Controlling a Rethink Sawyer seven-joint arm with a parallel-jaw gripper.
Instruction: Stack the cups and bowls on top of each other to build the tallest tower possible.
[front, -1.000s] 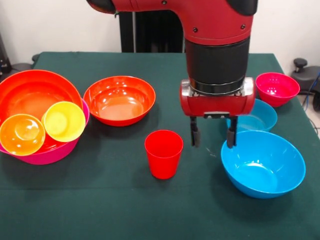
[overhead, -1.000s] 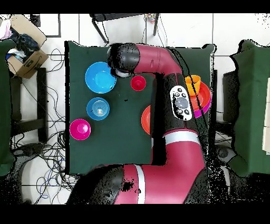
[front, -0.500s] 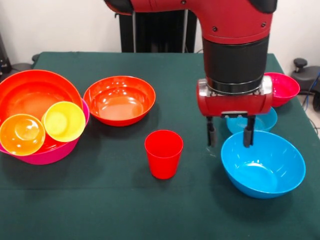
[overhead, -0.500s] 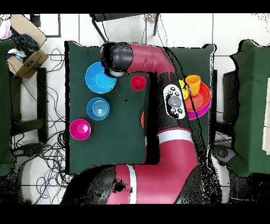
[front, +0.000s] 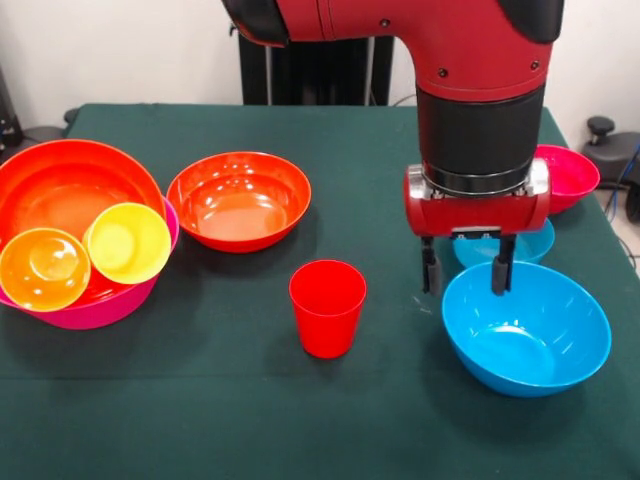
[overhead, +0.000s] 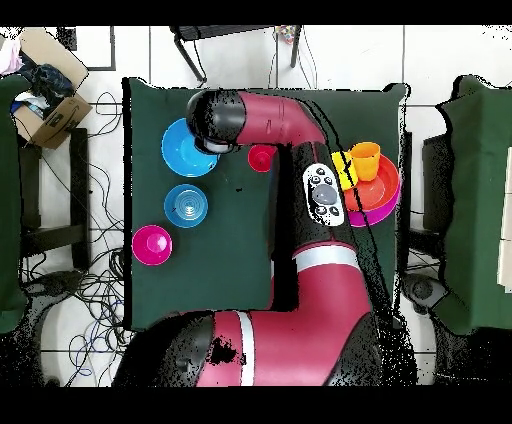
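Moved: pincer (front: 466, 277) has shifted right from beside the red cup (front: 327, 307).
Pincer: fingers apart, empty, straddling the large blue bowl's (front: 527, 328) far-left rim.
Red cup: upright on counter (front: 200, 410), left of pincer.

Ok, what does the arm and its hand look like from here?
The arm is glossy red with a black cylindrical wrist section and a silver ring. Below sits a red block carrying the hand, with two slim black fingers. Overhead shows a grey oval control panel.

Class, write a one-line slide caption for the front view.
Sawyer's open gripper hangs over the large blue bowl's rim, red cup standing alongside.
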